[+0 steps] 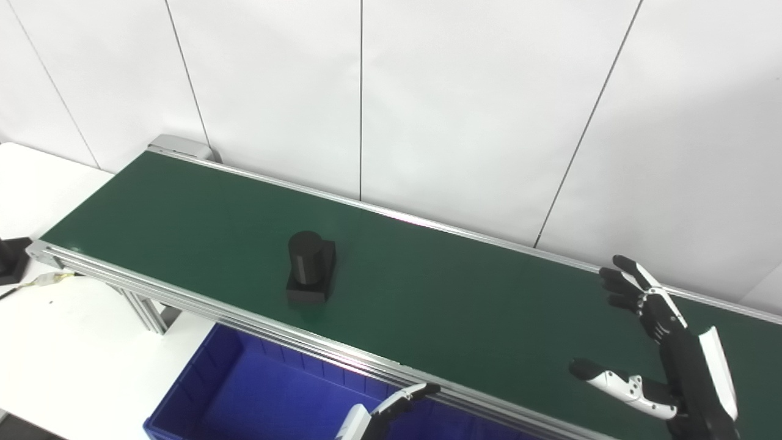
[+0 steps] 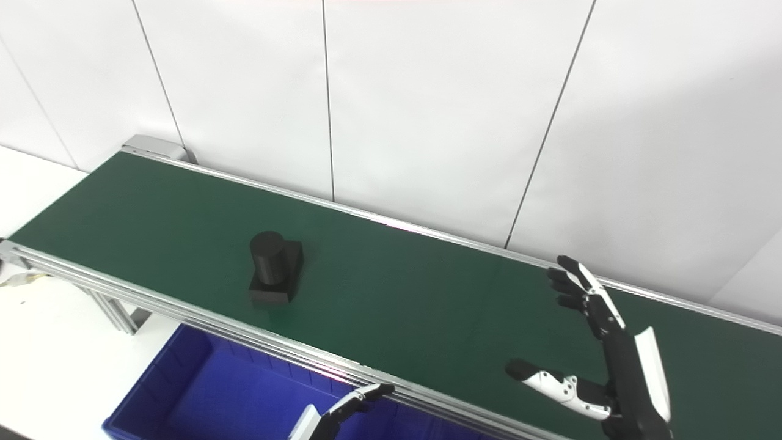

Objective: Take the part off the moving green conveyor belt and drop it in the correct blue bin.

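A black part [image 1: 311, 267], an upright cylinder on a square base, stands on the green conveyor belt [image 1: 427, 293], left of the belt's middle and close to its near rail. Below that rail I see a blue bin [image 1: 244, 391], cut off by the bottom edge, so I cannot make out its full extent or any contents beyond a bare floor. My right hand [image 1: 657, 348] is raised over the belt's right end, well apart from the part, fingers [image 1: 623, 281] close together and thumb out, holding nothing and touching nothing. My left hand [image 1: 391, 406] barely enters at the bottom edge above the bin; only a few fingertips show, so I cannot tell its state. A white worktop [image 1: 61, 342] lies at left, with a small dark object [image 1: 12, 260] cut off at the edge.
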### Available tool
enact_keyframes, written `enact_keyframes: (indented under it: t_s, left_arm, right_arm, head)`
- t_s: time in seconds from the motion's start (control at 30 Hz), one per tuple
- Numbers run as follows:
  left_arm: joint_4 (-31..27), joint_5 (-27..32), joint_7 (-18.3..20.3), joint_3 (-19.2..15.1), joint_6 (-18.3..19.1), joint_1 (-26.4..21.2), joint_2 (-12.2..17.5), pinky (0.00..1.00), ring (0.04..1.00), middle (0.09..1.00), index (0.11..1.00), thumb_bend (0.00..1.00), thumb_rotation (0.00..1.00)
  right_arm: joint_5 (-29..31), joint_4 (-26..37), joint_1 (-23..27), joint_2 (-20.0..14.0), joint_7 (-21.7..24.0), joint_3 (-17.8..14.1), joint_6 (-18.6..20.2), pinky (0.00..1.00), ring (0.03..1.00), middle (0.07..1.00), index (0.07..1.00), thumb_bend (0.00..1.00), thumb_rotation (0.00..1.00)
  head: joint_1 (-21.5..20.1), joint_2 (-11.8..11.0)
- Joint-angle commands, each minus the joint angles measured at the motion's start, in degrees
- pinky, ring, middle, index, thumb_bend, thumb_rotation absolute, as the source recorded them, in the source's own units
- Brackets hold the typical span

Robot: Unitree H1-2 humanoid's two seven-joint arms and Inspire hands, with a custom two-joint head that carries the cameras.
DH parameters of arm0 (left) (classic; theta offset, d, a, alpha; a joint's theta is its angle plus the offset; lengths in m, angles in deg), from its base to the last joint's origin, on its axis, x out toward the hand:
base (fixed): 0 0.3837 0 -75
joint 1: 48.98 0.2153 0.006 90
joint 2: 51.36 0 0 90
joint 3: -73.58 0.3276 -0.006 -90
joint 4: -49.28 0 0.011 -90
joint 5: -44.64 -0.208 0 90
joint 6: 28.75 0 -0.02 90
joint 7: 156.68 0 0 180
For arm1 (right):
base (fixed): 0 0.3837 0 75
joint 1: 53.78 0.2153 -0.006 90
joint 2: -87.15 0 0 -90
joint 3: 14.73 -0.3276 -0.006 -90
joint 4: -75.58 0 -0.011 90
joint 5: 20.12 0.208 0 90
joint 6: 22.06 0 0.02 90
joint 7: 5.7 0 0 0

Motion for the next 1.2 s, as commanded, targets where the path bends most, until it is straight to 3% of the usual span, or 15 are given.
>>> enact_keyframes:
  t_s: [0.0,0.13,0.23,0.47,0.73,1.17]
  left_arm:
    - [-1.0,1.31,0.64,0.07,-2.01,-0.19,-0.63,0.75,0.824,0.843,0.823,1.0,0.41]
    - [-0.88,1.71,0.57,0.4,-2.31,-0.35,-0.11,0.8,0.854,0.856,0.826,1.0,0.43]
    - [-1.43,2.18,1.1,0.11,-2.38,0.05,0.1,0.81,0.863,0.859,0.827,1.0,0.43]
    - [-2.2,2.86,1.63,0.4,-2.5,0.2,1.29,0.83,0.873,0.869,0.841,1.0,0.44]
    - [-2.53,3.17,0.62,1.62,-2.54,0.02,2.41,0.83,0.871,0.87,0.842,1.0,0.42]
    - [-2.99,4.34,0.26,3.0,-2.55,-0.04,4.06,0.86,0.89,0.882,0.846,0.98,0.43]
  right_arm:
    - [-0.75,1.39,2.8,-0.64,0.86,-0.08,2.14,0.74,0.811,0.836,0.89,0.81,0.47]
    - [-3.13,0.74,5.75,-1.25,2.56,0.9,4.77,0.73,0.805,0.84,0.887,0.81,0.48]
    - [-4.69,-0.12,8.06,-0.89,3.4,1.93,6.28,0.7,0.78,0.834,0.881,0.82,0.5]
    - [-7.1,-0.63,10.31,1.84,3.71,3.89,9.98,0.7,0.777,0.829,0.879,0.83,0.5]
    - [-11.18,-1.17,12.99,4.52,4.14,6.97,14.07,0.73,0.825,0.844,0.88,0.83,0.48]
    - [-16.81,-6.57,17.09,7.26,3.66,11.08,14.61,0.67,0.76,0.816,0.869,0.83,0.5]
  head:
    - [-0.06,0.02]
    - [-2.76,0.64]
    - [-7.67,1.4]
    - [-13.51,2.27]
    - [-14.79,3.21]
    - [-16.29,3.26]
